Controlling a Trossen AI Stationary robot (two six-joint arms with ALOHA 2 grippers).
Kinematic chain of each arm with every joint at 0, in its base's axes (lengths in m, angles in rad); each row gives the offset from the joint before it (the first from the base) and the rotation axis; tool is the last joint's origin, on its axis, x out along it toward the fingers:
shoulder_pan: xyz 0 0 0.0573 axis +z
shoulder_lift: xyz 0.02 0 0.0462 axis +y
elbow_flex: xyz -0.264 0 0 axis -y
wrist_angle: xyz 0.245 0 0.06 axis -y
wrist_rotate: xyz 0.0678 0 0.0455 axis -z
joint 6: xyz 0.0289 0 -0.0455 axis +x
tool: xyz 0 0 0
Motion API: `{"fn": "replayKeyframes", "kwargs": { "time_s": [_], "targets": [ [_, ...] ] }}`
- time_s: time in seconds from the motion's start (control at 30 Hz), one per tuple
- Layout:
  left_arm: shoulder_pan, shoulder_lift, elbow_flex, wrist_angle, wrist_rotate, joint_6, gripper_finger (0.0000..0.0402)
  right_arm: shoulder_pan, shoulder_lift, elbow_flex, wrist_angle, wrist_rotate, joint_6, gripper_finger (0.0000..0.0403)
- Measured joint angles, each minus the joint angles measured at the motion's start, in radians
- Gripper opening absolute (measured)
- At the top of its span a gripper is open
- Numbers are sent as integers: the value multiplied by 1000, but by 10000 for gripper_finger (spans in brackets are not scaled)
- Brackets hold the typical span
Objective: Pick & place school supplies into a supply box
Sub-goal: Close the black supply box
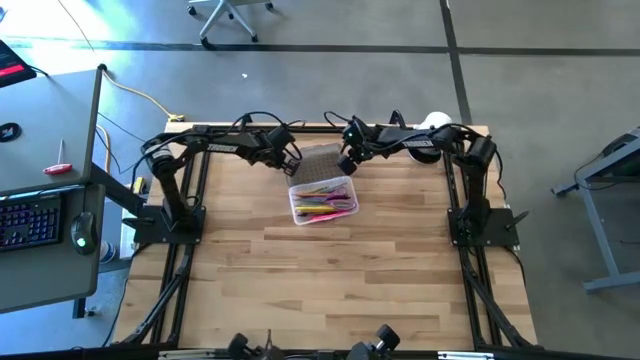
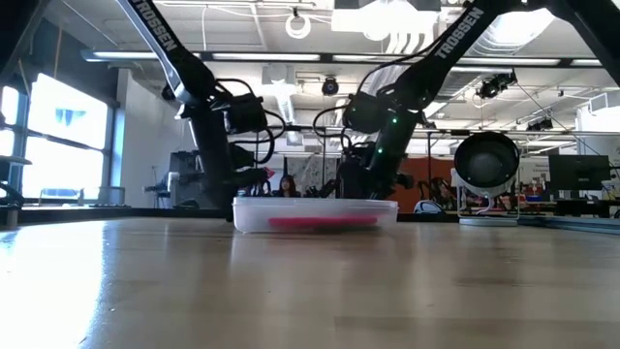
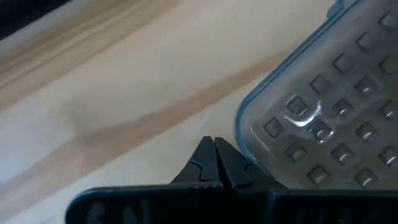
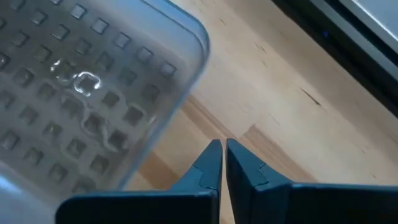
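Observation:
The clear supply box (image 1: 323, 201) sits on the table's far middle, and pink, yellow and green pens (image 1: 325, 205) lie inside it. In the low view the box (image 2: 315, 213) shows a pink strip through its wall. Its ribbed lid (image 1: 318, 162) is swung open and lies flat on the table beyond the box. My left gripper (image 1: 291, 161) is shut, just off the lid's left corner (image 3: 311, 118). My right gripper (image 1: 348, 164) is shut too and hangs just past the lid's right corner (image 4: 93, 87), above bare wood. My left gripper (image 3: 214, 155) has its shut fingers right beside the lid's rounded corner edge (image 3: 241, 146), low over the table. I cannot tell whether they touch it.
A white round device with a black face stands at the table's far right corner. The near half of the wooden table (image 1: 330, 290) holds no objects. A desk with a keyboard (image 1: 30, 215) stands left of the table. A person (image 2: 288, 184) shows far behind in the room.

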Motion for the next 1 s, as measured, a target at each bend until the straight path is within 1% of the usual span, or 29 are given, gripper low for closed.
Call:
{"fn": "replayKeyframes", "kwargs": {
  "time_s": [0.1, 0.23, 0.43, 0.63, 0.77, 0.83, 0.93, 1.0],
  "targets": [
    [-1, 4, -1, 65, 27, 8, 10, 8, 13, -1, 14, 2, -15, 0],
    [0, 8, -3, 127, 103, 8, 17, 26, 11, -6, 17, 45, -36, 0],
    [-1, 8, -4, 149, 110, 11, 10, 23, 2, -5, 32, 67, -68, 0],
    [-1, 8, -4, 144, 110, 33, 21, 38, -53, -5, 3, 88, -79, 0],
    [-4, 7, -4, 151, 108, 54, 10, 62, -97, -5, -42, 100, -80, 0],
    [-9, -6, -3, 149, 101, 60, 10, 78, -112, -5, -58, 126, -88, 0],
    [-30, -32, -3, 149, 46, 79, 12, 100, -115, -5, -71, 188, -98, 0],
    [-53, -60, -3, 149, 6, 94, 12, 108, -114, -5, -94, 198, -98, 0]
  ]
}}
